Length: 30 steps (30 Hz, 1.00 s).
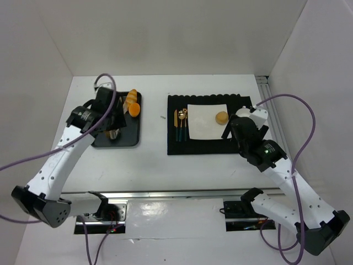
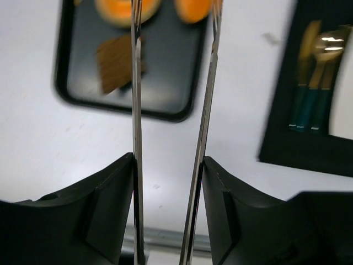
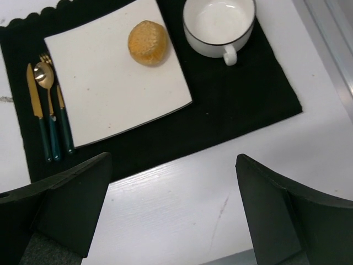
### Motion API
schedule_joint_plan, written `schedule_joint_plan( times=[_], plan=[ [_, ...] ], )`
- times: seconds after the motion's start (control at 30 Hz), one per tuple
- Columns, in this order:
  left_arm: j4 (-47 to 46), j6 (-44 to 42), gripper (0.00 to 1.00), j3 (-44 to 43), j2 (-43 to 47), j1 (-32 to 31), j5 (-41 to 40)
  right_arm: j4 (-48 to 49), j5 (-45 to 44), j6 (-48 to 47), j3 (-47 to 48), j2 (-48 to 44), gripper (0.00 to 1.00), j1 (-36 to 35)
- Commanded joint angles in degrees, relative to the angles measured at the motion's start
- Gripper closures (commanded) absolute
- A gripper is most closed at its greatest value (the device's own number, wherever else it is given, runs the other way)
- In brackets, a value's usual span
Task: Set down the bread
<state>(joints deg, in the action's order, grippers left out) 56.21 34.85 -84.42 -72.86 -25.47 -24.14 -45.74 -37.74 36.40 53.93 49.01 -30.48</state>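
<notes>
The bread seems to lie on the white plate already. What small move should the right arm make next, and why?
Probably draw the right gripper back a little toward its base. The bread rests on the white plate, apart from the cup, and the gripper is open and empty over the near edge of the black mat, so nothing seems left to place.

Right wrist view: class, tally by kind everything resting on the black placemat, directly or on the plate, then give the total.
Bread: 1
Plate: 1
Cup: 1
Cutlery pieces: 3
Total: 6
</notes>
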Motion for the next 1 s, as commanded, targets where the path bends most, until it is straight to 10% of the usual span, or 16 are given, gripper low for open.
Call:
schedule_joint_plan(
  times=[0.0,0.4,0.97],
  plan=[
    [4.79,3.38,0.38,6.35,5.69,7.09,1.36,6.27,2.57,-1.42,-0.4,0.73,0.0,0.33],
    [-4.69,-0.74,0.34,21.92,10.37,28.09,19.02,8.91,6.36,-3.18,0.12,3.28,0.0,0.33],
    [-12.96,-2.42,0.37,28.17,9.75,35.05,33.73,8.91,7.41,-3.18,-0.41,3.81,0.0,0.33]
  ],
)
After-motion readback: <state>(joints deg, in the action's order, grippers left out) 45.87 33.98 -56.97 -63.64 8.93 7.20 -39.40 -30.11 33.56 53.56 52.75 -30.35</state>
